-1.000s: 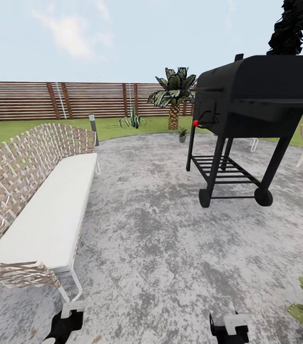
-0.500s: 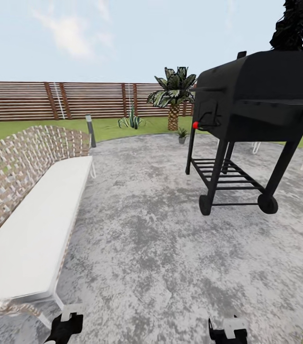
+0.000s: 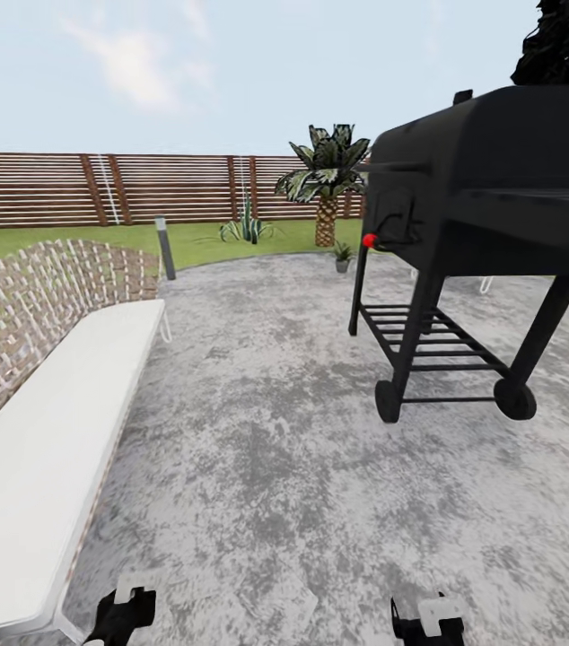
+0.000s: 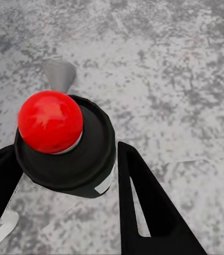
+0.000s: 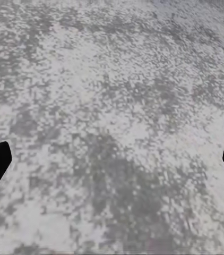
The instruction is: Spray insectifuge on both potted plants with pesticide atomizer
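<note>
You are carrying the pesticide atomizer in the left gripper; its jaws are pinching the dark bottle from both sides, and the red top is pointing up toward the wrist camera, so the bottle's long axis is running along the fingers. The pale nozzle is jutting out past the cap over the grey patio. The right gripper is holding nothing, its jaws spread wide over bare paving.

One potted plant is sitting far ahead at the patio's edge, just left of the black grill and below the palm. It is lying well apart from both arms, forward and slightly right of the left gripper. The woven bench is running along your left side.

The move ahead, as I judge it, is driving forward between bench and grill until the nozzle is facing the leaves.
</note>
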Controlling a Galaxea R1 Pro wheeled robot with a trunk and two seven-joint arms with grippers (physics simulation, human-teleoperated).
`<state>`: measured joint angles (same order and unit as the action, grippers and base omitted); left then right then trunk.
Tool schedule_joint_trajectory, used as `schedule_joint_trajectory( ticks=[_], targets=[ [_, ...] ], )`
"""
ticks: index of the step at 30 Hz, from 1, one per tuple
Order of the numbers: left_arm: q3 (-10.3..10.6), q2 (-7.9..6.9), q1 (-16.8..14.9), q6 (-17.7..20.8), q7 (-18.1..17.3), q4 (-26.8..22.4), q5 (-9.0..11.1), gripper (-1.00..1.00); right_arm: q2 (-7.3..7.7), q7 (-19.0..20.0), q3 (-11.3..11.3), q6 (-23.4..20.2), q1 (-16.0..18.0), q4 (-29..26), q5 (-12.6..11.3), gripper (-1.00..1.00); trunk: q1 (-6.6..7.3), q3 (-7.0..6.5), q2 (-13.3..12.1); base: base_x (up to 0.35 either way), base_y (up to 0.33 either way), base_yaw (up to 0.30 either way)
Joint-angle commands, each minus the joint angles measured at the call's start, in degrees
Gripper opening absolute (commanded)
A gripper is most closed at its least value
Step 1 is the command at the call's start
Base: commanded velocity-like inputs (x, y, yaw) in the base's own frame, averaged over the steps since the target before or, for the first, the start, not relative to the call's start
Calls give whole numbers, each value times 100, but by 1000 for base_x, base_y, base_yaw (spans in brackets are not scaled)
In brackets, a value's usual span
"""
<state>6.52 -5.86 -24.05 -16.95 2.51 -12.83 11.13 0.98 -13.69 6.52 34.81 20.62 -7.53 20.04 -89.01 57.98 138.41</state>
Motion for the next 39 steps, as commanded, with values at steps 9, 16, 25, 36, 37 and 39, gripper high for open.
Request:
schedule_joint_trajectory(
  ticks=[9, 16, 25, 36, 37, 39],
  targets=[
    [52, -3, -4, -18, 30, 9, 39, -100, -1, -19, 43, 17, 4, 6, 61, 100, -2, 5, 2, 340, 0, 106],
    [52, 3, -4, -18, 30, 14, 39, -100, -1, -19, 46, 17, 4, 6, 61, 100, -2, 5, 2, 336, -20, 3],
    [52, 6, -4, -18, 30, 17, 39, -100, -1, -19, 43, 17, 4, 6, 61, 100, -2, 5, 2, 319, -78, 0],
    [49, 6, -4, -18, 30, 17, 39, -100, -1, -19, 43, 17, 4, 6, 61, 100, -2, 5, 2, 339, 19, 93],
    [50, 6, -4, -18, 30, 17, 39, -100, -1, -19, 43, 17, 4, 6, 61, 100, -2, 5, 2, 339, 105, 133],
    [51, 6, -4, -18, 30, 17, 39, -100, -1, -19, 43, 17, 4, 6, 61, 100, -2, 5, 2, 338, 107, 64]
  ],
)
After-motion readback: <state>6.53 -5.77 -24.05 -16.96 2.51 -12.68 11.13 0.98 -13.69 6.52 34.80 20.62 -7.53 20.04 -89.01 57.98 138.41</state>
